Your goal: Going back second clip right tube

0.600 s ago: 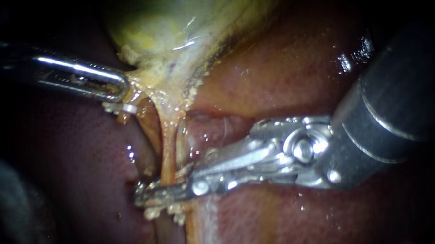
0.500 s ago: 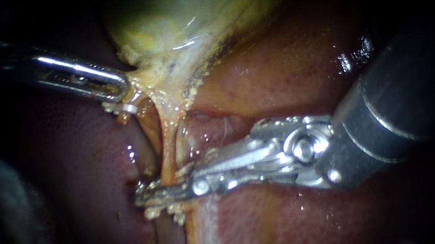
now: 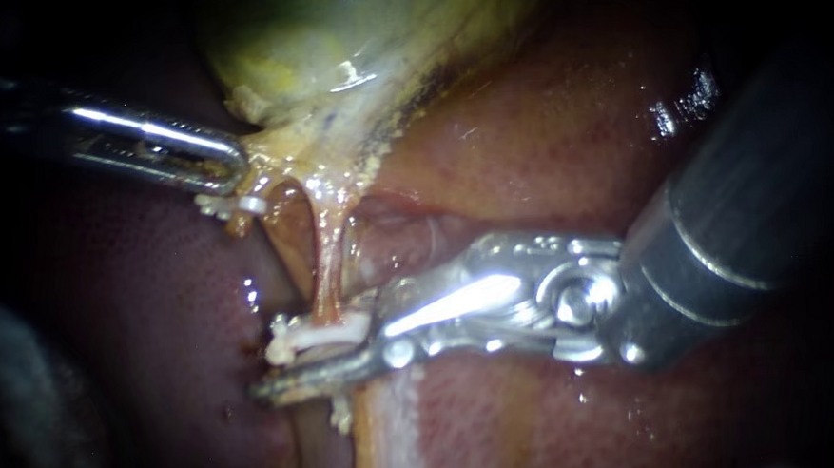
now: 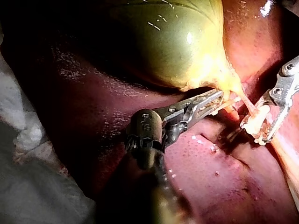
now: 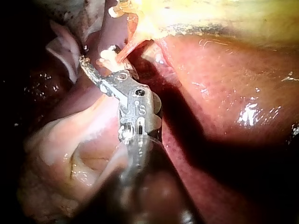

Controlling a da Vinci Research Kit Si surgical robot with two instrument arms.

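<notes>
The endoscope view is showing the slender metal right instrument [image 3: 314, 356] lying across the glistening red-brown liver [image 3: 527, 152]. Its claw is standing open, with a gap showing between the bright upper half and the darker lower half. A small white clip [image 3: 313, 336] is sitting crosswise on the thin orange-tan right tube [image 3: 328, 267], inside that open claw and just above its lower half. The tube is running up from the clip to the neck of the green-yellow gallbladder [image 3: 330, 29]. There the steel left instrument [image 3: 231, 172] is holding pale yellow tissue [image 3: 270, 161], its claw closed on it. The left wrist view is giving what the endoscope is not: the toothed inner faces of the left claw pinching that tissue, and the clip [image 4: 256, 125] seen end-on (a lumpy white block) between the halves of the right claw. The right wrist view is looking along the right instrument's own shaft, with the clip [image 5: 108, 54] sitting on the tube just ahead of the hinge and folds of pale pink tissue [image 5: 70, 149] lying beside the shaft.
</notes>
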